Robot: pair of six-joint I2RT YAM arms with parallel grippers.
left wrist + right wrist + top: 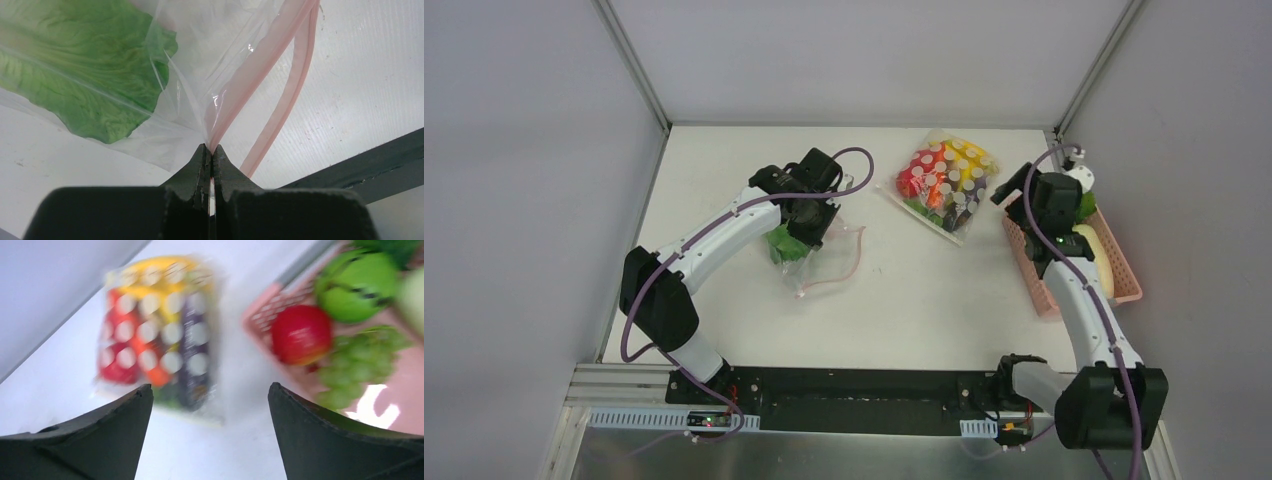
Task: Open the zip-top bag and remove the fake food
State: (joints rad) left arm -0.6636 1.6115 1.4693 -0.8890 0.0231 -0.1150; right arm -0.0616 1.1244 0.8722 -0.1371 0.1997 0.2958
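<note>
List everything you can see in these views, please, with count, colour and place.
zip-top bag: one, clear with pink strip, left of centre
lettuce: one piece seen, green, inside the zip-top bag
white-dotted bag: one, red, yellow, purple contents, far middle
basket: one, pink, right edge
apple: one, red, in basket
round fruit: one, green, in basket
grapes: one bunch, green, in basket
radish: one, white, in basket
left gripper: one, black, shut on zip-top bag's strip
right gripper: one, black, open, over basket
</note>
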